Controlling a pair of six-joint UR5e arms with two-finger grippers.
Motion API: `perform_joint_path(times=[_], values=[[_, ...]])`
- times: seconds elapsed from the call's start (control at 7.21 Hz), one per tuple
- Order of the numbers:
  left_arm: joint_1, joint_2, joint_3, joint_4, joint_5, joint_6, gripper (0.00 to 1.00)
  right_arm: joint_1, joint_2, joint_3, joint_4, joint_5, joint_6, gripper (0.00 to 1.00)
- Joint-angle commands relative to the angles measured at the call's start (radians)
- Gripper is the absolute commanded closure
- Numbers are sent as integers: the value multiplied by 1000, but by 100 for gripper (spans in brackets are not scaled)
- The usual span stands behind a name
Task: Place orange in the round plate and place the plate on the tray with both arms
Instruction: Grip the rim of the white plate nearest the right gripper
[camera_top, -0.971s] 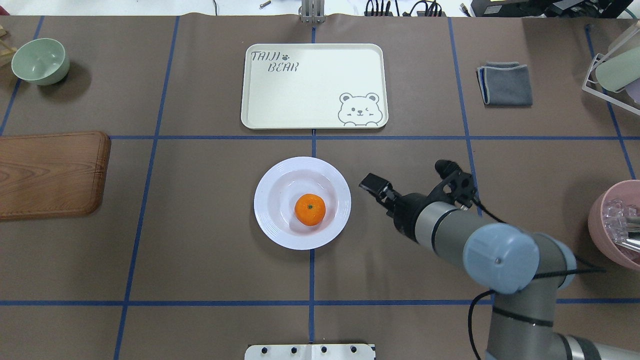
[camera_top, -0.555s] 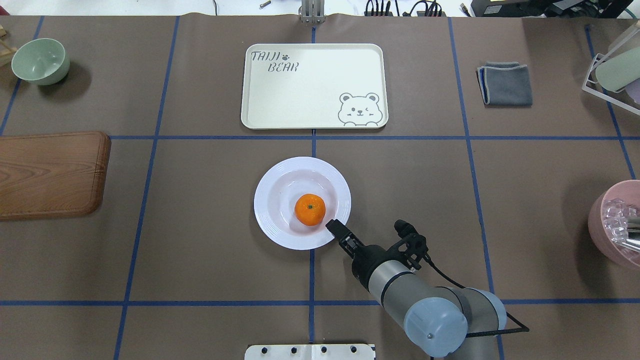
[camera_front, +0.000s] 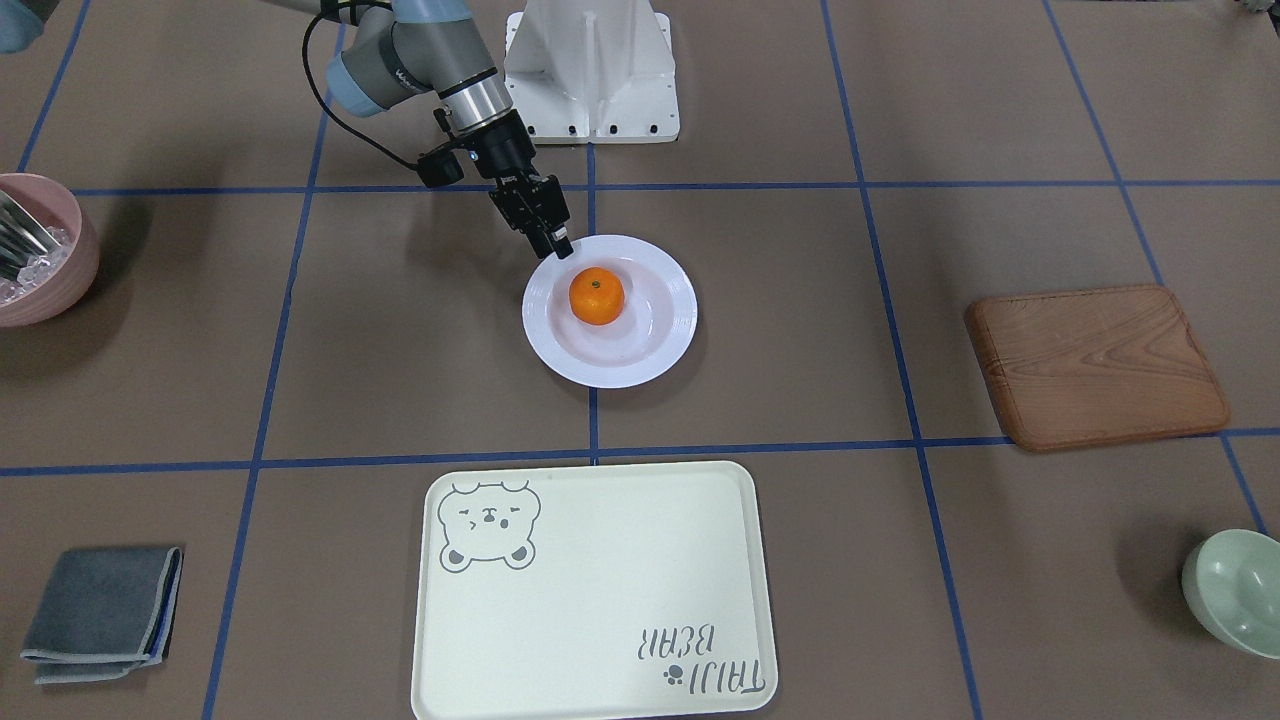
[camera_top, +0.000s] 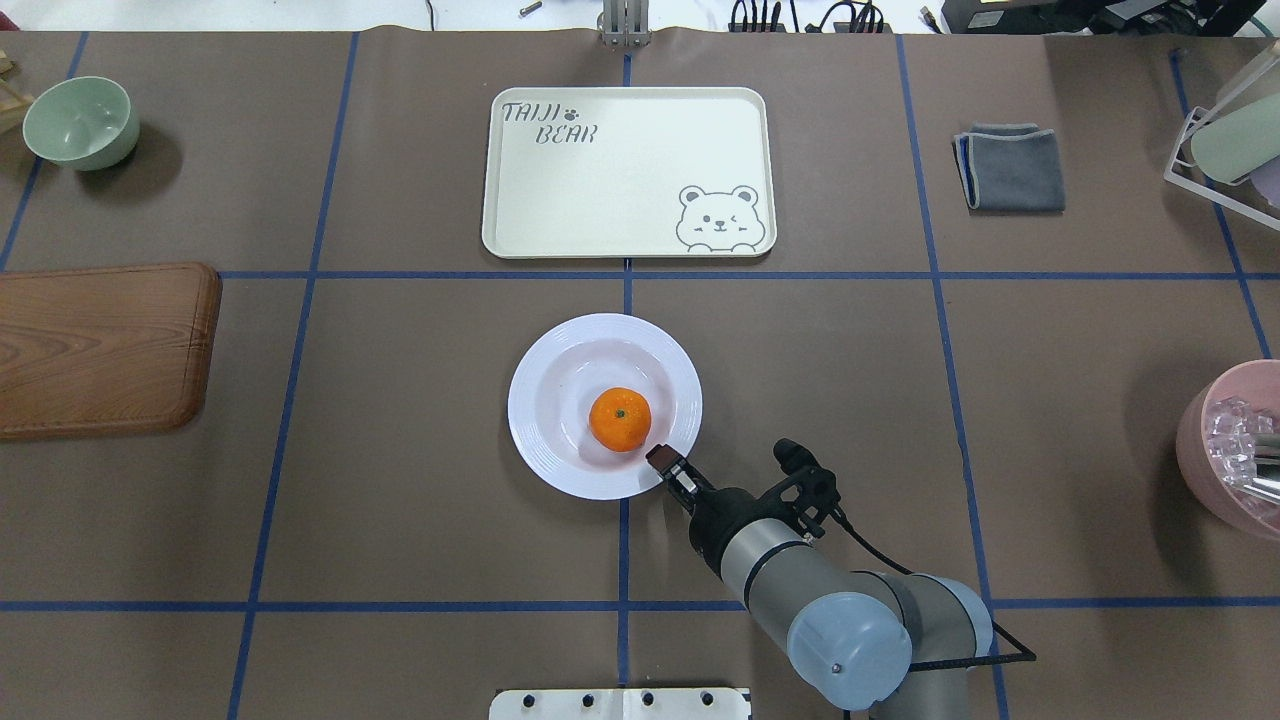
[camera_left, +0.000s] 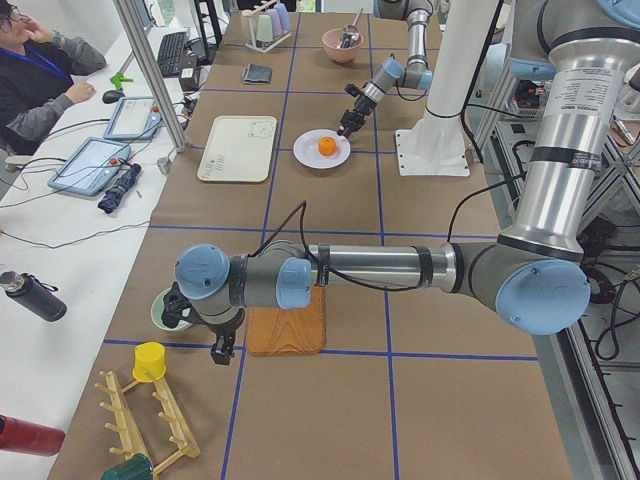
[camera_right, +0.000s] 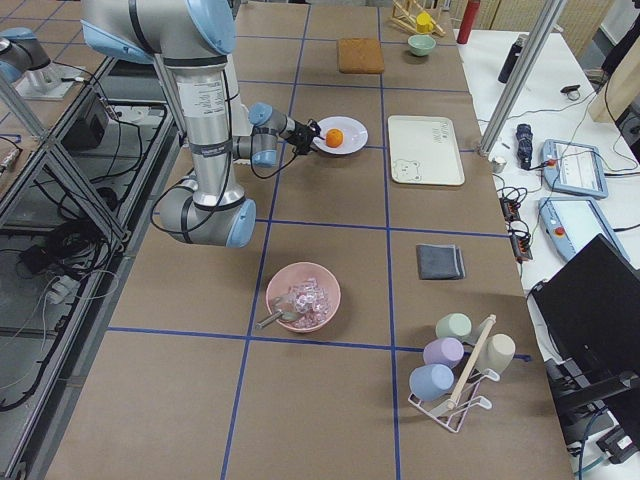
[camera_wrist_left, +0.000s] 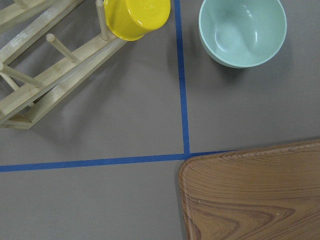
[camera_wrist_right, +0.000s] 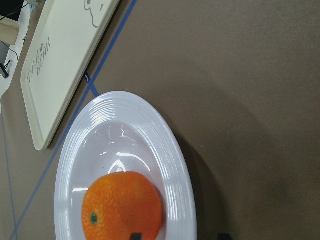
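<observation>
Overhead view, centre: orange (camera_top: 620, 419) lying in well of round plate (camera_top: 545, 450), stem dot up. Plate flat on table, well apart from tray (camera_top: 620, 190) at upper centre. At plate's lower-right rim: right gripper (camera_top: 662, 460), fingers narrowly parted, astride rim, one tip inside beside orange, one outside; seemingly not clamped, though wrist view crops the tips. Lower left of left-side view: left gripper (camera_left: 222, 350) low, near green bowl (camera_wrist_left: 242, 30) and wooden board (camera_wrist_left: 255, 195); finger spread impossible to tell.
</observation>
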Motion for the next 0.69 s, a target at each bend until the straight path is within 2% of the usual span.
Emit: perform_joint_path(times=[0.0,0.55], values=[[0,-1,1,0,0,0,2,4,9,-15,0,0,-2,66],[0,1,2,0,0,0,2,8,18,-30,0,0,-2,69]])
